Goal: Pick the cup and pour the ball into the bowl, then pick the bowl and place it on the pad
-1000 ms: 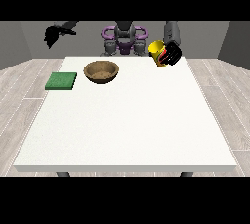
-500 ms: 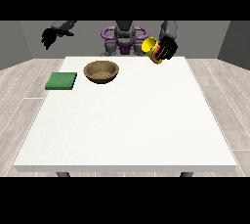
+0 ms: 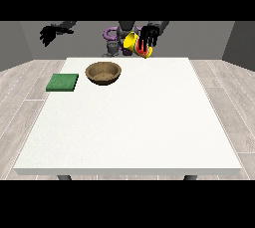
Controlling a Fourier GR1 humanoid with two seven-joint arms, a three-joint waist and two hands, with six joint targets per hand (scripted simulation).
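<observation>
A yellow cup [image 3: 134, 43] with a red band hangs in the air above the table's far edge, tilted with its mouth toward the view's left. The hand at the view's right [image 3: 148, 38] has its fingers curled round the cup. No ball shows. A brown wooden bowl [image 3: 103, 72] stands on the white table [image 3: 134, 122], below and left of the cup. A green pad [image 3: 63, 82] lies flat near the table's left edge. The hand at the view's left [image 3: 50, 34] is raised off the table's far left corner, fingers spread and holding nothing.
The robot's torso [image 3: 115, 38] stands behind the table's far edge. Grey floor surrounds the table on both sides.
The hand at the view's right has carried the cup up and toward the view's left, closer to the bowl, and tilted it further. The other hand drifted slightly left.
</observation>
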